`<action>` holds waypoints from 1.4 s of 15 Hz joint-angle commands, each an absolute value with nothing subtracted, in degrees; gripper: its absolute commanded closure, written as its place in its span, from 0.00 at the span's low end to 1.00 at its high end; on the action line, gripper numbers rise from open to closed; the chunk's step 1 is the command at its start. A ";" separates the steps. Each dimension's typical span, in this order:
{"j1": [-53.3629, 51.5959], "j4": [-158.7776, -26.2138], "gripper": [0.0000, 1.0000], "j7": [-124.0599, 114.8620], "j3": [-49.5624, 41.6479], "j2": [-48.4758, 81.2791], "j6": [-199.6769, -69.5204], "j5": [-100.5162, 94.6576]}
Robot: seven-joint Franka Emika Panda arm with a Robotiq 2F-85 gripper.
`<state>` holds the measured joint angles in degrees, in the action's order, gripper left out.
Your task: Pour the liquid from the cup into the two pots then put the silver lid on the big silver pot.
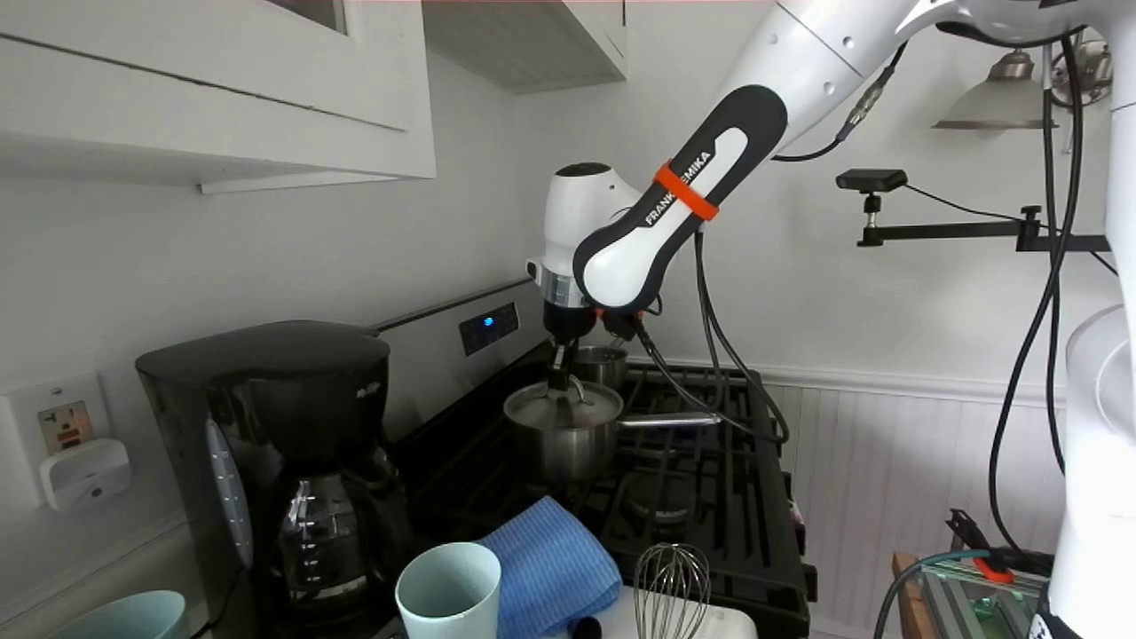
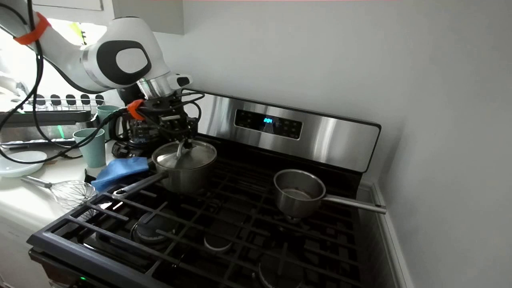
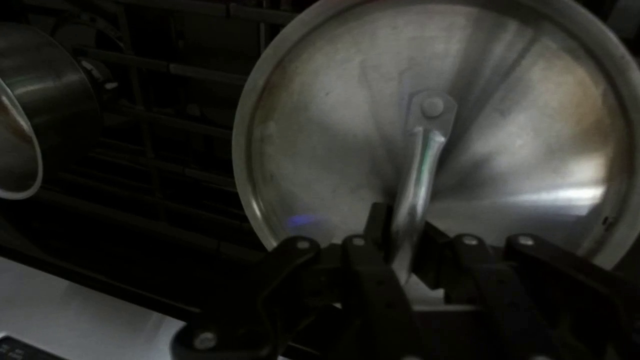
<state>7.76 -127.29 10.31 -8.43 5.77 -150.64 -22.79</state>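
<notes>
The silver lid (image 1: 596, 414) lies on top of the big silver pot (image 1: 568, 457). The lid also shows in an exterior view (image 2: 200, 155) and fills much of the wrist view (image 3: 340, 150). My gripper (image 3: 404, 227) has its black fingers closed around the lid's arched handle, one on each side. The gripper (image 1: 559, 380) points down at the lid at a tilt. The smaller pot (image 2: 298, 206) stands uncovered on another burner; it shows partly in the wrist view (image 3: 55, 100). Two mint cups stand on the counter, a nearer one (image 1: 461, 603) and another (image 1: 133, 617); I cannot tell which was used.
A black coffee maker (image 1: 275, 364) with a glass carafe stands beside the stove. A blue cloth (image 1: 555, 568) and a whisk (image 1: 670, 586) lie at the counter's edge. The stove's back panel (image 2: 332, 140) rises behind the pots. The pot handle (image 2: 140, 186) sticks out forward.
</notes>
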 commanded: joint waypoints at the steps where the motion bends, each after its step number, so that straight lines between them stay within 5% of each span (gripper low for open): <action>1: 7.54 -127.02 0.98 10.17 -8.62 6.38 -151.39 -23.91; 7: 7.79 -126.33 0.97 10.13 -8.68 7.27 -151.01 -22.77; 8: 7.83 -126.23 0.90 10.08 -8.69 7.35 -151.04 -22.57; 9: 7.85 -126.27 0.66 10.02 -8.71 7.32 -151.10 -22.54; 11: 7.93 -126.42 0.59 10.13 -8.71 7.01 -150.94 -22.16; 19: 9.87 -127.58 0.03 14.38 -9.22 -1.03 -145.65 -10.94; 21: 10.57 -127.02 0.00 15.69 -10.05 -3.34 -142.38 -7.04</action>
